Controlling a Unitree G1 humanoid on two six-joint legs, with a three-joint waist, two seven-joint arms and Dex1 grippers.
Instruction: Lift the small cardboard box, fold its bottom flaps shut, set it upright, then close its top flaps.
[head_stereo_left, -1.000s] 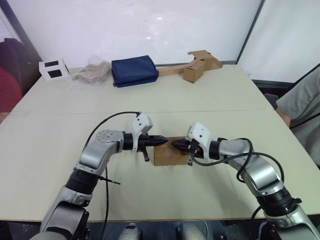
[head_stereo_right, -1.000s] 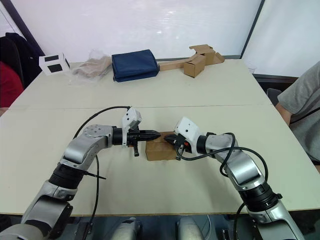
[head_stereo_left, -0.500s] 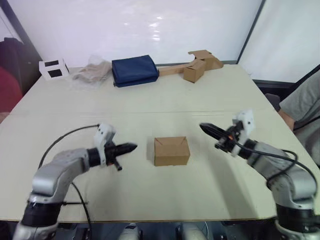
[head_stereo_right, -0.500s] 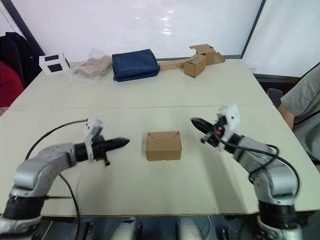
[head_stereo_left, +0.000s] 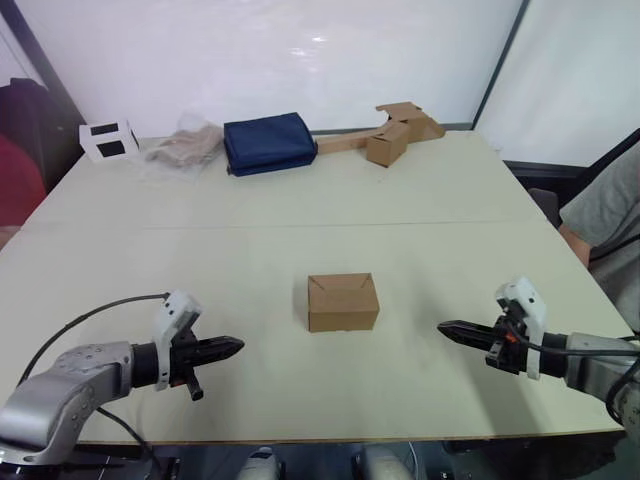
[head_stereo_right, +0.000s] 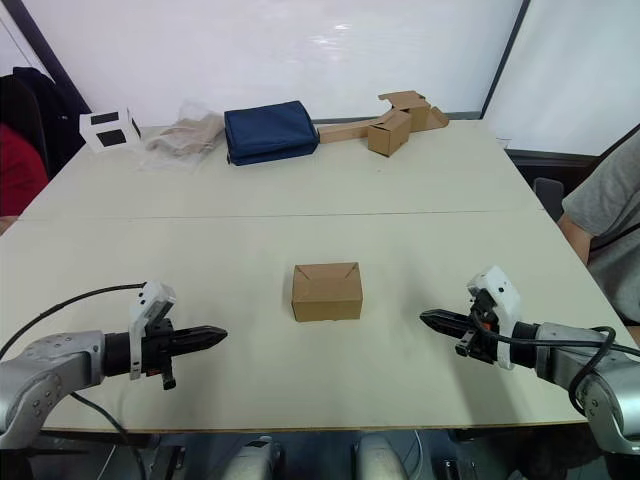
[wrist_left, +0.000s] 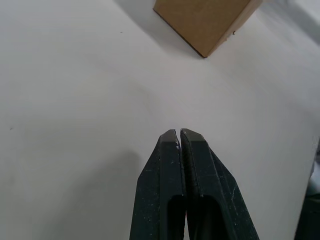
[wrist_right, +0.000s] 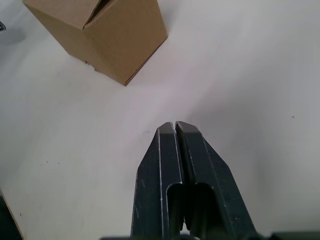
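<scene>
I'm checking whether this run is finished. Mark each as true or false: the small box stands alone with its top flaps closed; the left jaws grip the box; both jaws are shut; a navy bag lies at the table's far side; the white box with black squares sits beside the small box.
1. True: the small cardboard box stands free, top flaps closed.
2. False: the left gripper is apart from it, empty.
3. True: the right gripper is shut too.
4. True: the navy bag.
5. False: the white box sits at the far left corner.
</scene>
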